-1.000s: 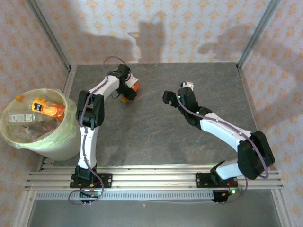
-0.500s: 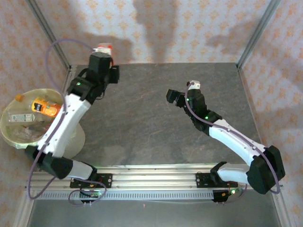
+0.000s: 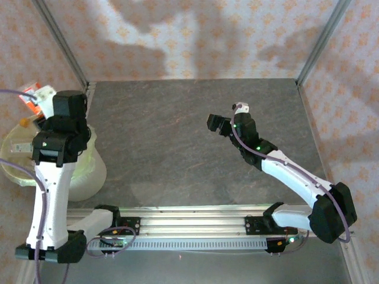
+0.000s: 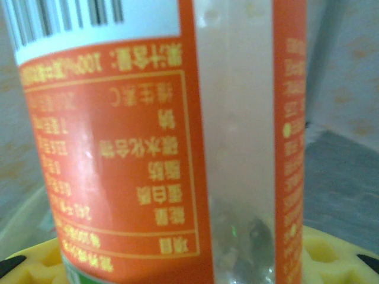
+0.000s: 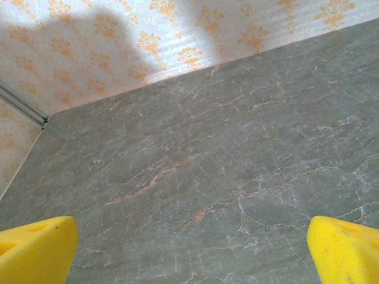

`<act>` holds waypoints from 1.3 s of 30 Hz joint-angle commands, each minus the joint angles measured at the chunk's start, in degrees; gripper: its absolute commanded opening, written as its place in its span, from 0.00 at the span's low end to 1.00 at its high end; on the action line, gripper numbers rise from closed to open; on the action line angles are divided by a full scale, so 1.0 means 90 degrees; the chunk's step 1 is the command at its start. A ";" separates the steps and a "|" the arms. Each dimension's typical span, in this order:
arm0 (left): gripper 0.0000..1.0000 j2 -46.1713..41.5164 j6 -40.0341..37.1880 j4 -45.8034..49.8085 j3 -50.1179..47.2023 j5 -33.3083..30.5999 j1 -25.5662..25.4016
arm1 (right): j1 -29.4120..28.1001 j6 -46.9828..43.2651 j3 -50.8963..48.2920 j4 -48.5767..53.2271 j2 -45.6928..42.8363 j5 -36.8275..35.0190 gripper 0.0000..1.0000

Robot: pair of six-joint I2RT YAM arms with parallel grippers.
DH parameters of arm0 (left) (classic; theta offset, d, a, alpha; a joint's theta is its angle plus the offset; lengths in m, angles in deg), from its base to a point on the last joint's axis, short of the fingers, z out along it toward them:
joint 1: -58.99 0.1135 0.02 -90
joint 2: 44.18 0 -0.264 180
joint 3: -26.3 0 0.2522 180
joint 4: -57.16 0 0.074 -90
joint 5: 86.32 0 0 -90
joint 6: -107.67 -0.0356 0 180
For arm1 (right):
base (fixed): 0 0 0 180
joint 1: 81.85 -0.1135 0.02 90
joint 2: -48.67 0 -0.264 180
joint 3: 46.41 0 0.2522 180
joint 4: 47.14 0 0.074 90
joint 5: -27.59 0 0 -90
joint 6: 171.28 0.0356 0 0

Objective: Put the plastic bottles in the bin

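Tallied: one bin (image 3: 90,170) at left edge of frame, one orange-labelled bottle (image 3: 28,96) at upper left, one white-labelled bottle (image 3: 19,146) showing inside the bin, two grippers, namely left gripper (image 3: 38,97) and right gripper (image 3: 227,116), one grey table (image 3: 177,154).

Glossy clear-plastic bottle (image 4: 237,118), matt stone-like table (image 5: 207,177), perhaps laminate

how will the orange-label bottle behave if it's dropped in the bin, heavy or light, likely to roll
Probably light: the orange-label bottle looks empty through its clear strip. Its round body would likely roll on landing in the bin. The glossy label may be slippery.
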 commanded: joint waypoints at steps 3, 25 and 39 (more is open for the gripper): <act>0.46 -0.0367 0.0430 0.0553 -0.0420 -0.0051 0.0859 | 0.0027 0.0007 0.0252 0.0104 -0.0124 0.0123 0.99; 0.98 -0.1299 0.0866 0.0802 -0.0272 0.2594 0.1894 | 0.0023 0.0142 0.0392 0.0281 -0.0203 0.0070 0.99; 1.00 0.0030 0.0285 -0.3895 -0.1460 0.6817 -0.0523 | 0.1435 -0.0485 -0.0686 0.0096 -0.1084 -0.2403 0.99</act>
